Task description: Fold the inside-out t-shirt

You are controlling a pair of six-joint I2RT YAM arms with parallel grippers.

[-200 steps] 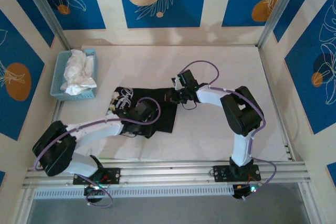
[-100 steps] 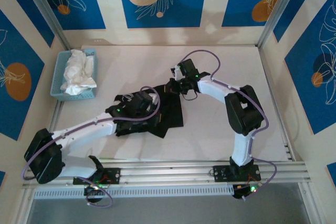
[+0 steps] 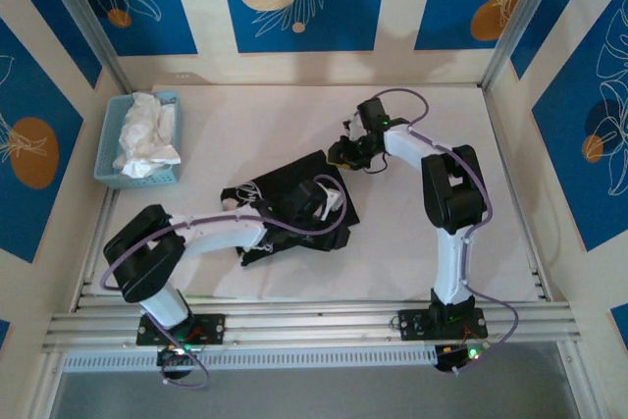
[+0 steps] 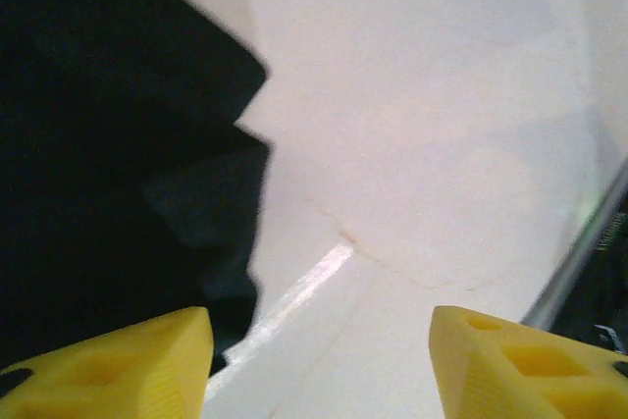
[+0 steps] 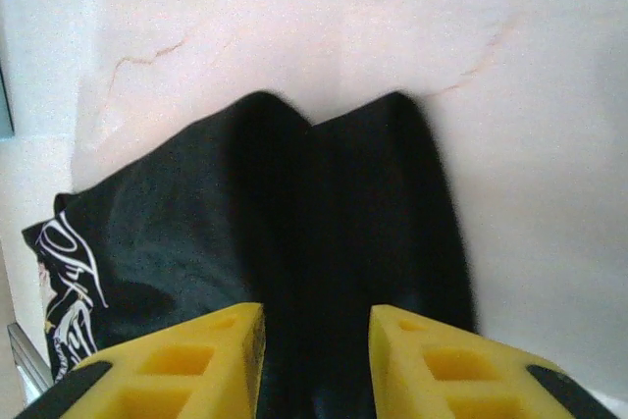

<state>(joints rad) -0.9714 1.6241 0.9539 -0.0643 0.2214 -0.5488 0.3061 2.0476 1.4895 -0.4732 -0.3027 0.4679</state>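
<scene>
**One black shirt, two arms, both grippers parted**

One inside-out t-shirt (image 3: 294, 176) lies on the white table (image 3: 392, 262), a little left of the middle. It is gathered into a rough, tilted rectangle with one corner pointing toward the back wall. It sits well apart from the single blue basket (image 3: 137, 182) in the far left corner, which holds one crumpled white cloth (image 3: 145, 134).

There are two arms and two grippers. The left gripper (image 3: 332, 208) reaches across the shirt to its right edge. In the left wrist view the left gripper (image 4: 319, 370) shows two yellow fingertips (image 4: 108, 365) spread wide, with bare table (image 4: 442, 95) between them. The black cloth (image 4: 98, 125) lies off to the left, and nothing is pinched.

The right gripper (image 3: 343, 154) sits just beyond the shirt's far corner. In its own wrist view the right gripper (image 5: 314, 360) shows two more yellow fingertips (image 5: 177, 360) — four counted in all. These stand a little apart with black cloth (image 5: 294, 203) showing through the gap, and I see no fold caught between them. Pale table (image 5: 343, 17) lies past the shirt's two rounded lobes.

The only writing is a white scrawled print (image 5: 69, 282) near one edge of the shirt — looping, script-like strokes that I cannot read. It also shows as a small white patch (image 3: 245, 191) from above. No brand or label is legible anywhere.
</scene>
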